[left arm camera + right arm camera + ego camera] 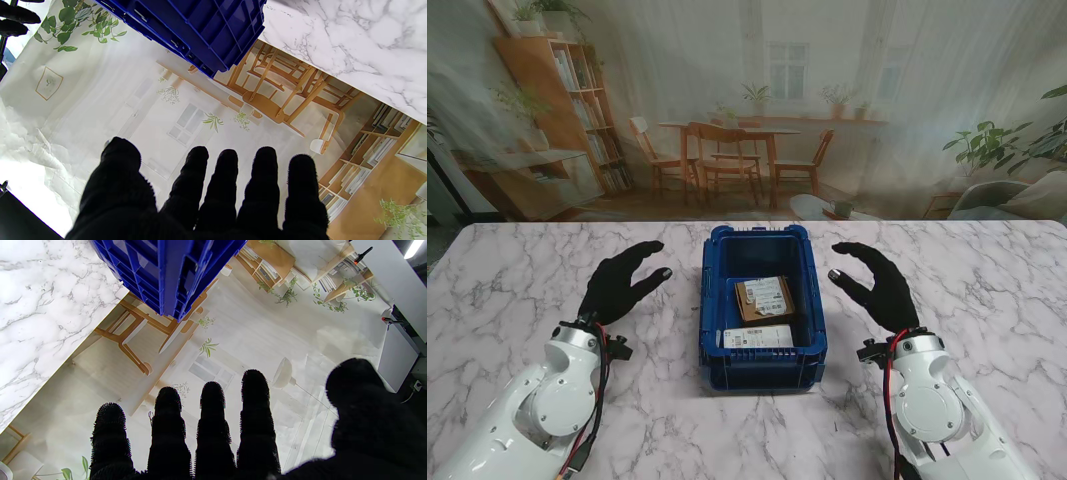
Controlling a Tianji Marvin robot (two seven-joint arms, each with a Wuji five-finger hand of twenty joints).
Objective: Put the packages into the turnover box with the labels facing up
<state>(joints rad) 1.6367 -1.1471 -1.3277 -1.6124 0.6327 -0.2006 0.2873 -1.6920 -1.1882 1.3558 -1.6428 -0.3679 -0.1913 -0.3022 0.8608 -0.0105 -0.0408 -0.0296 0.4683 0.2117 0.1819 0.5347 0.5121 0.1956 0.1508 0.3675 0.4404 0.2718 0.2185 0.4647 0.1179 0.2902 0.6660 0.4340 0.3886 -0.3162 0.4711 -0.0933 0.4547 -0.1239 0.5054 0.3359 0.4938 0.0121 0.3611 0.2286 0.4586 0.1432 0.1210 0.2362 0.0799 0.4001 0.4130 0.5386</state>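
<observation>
I count one turnover box [763, 305], two packages inside it, and my two hands, one on either side of it. The box is blue moulded plastic, rectangular, with ribbed outer walls and a thick rim; it sits at the middle of the tabletop [517, 270], its long side running from near to far. The tabletop is white marble-patterned with grey veins, smooth and flat.

The first package [763, 297] lies on the box floor toward the far half, a flat brown cardboard-coloured rectangle turned slightly askew, with a white printed label showing on its upper face. The second package [758, 337] lies nearer to me against the near wall, a flat white rectangle with dark print on its upper face. The two lie close together; whether they touch I cannot tell.

My left hand [619, 282] hovers to the left of the box, clad in a fuzzy black glove, its fingers [227, 180] spread apart and holding nothing. My right hand [877, 282] hovers to the right of the box in the same black glove, fingers [213, 413] likewise splayed and empty, the thumb standing apart from the other four. Neither hand touches the box.

Beyond the far edge of the tabletop hangs a printed backdrop [827, 120] showing a room with wooden chairs, a bookshelf and plants; its fabric looks creased in the wrist views
</observation>
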